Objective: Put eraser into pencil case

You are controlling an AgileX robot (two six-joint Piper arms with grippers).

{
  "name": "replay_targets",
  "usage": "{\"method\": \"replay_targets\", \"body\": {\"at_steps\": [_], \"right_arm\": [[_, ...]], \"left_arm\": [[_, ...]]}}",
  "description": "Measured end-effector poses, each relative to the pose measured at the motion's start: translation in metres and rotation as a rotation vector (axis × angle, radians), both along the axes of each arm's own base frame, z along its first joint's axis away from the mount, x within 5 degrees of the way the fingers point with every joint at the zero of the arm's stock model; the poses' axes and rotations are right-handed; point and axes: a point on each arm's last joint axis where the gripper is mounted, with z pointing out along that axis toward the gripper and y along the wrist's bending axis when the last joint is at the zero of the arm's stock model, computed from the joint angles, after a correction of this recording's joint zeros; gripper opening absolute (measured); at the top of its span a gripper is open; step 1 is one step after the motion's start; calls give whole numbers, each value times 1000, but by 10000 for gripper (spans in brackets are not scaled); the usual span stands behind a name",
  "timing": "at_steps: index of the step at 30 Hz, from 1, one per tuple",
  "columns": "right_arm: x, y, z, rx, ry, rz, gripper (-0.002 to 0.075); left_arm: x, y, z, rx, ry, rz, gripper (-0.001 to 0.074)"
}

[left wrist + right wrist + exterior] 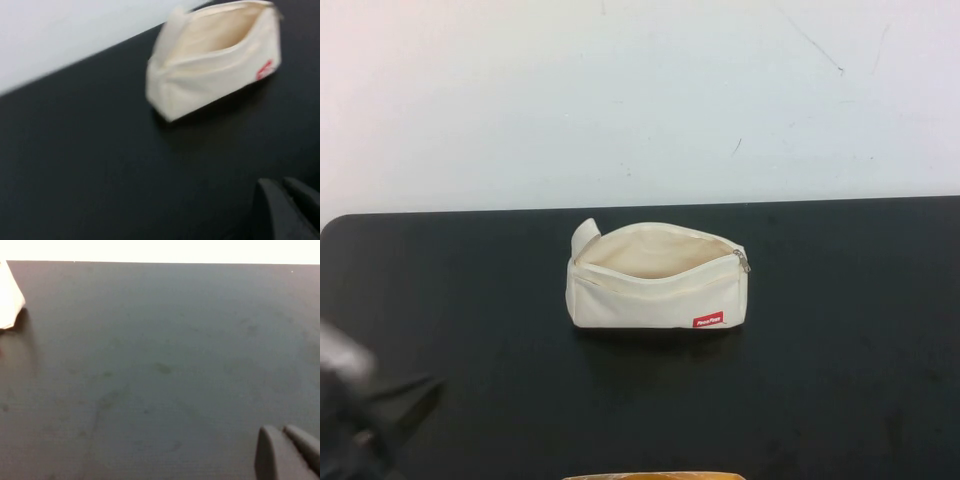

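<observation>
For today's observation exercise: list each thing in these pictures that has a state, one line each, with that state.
pencil case: unzipped, mouth gaping, resting on the table.
eraser: not visible in any view.
left gripper: low at the near left of the table, holding nothing visible.
right gripper: above bare table, holding nothing visible.

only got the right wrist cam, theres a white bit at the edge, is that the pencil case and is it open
Observer: Yes. The pencil case sits mid-table, unzipped, mouth up.
Operator: eraser anywhere
Observer: No eraser shows in any view.
Operator: wheres the left arm
Observer: The left end effector is shut and low at the table's near left corner, apart from the case. Your right end effector, also shut, is out of the high view.
</observation>
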Motion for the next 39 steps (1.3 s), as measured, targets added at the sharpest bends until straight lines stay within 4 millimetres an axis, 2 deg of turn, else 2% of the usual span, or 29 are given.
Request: {"method": "replay_targets", "body": {"at_steps": [6,11,16,21,27,39], "right_arm": [[0,0,0,0,0,0,-1],[0,0,0,0,0,0,-1],[0,0,0,0,0,0,-1],[0,0,0,0,0,0,-1],[0,0,0,0,0,0,-1],[0,0,0,0,0,0,-1]], "left_arm": [[-34,36,-21,-147,-65,204,-1],[-59,51,-40,-221,-178,332,-1],[-67,57,-75,-267,-242,427,-1],[-63,57,-111,-318,-206,470,-1],[-64,56,-121,-285,-126,471,-1],[-65,56,-121,-238,-134,453,-1]]}}
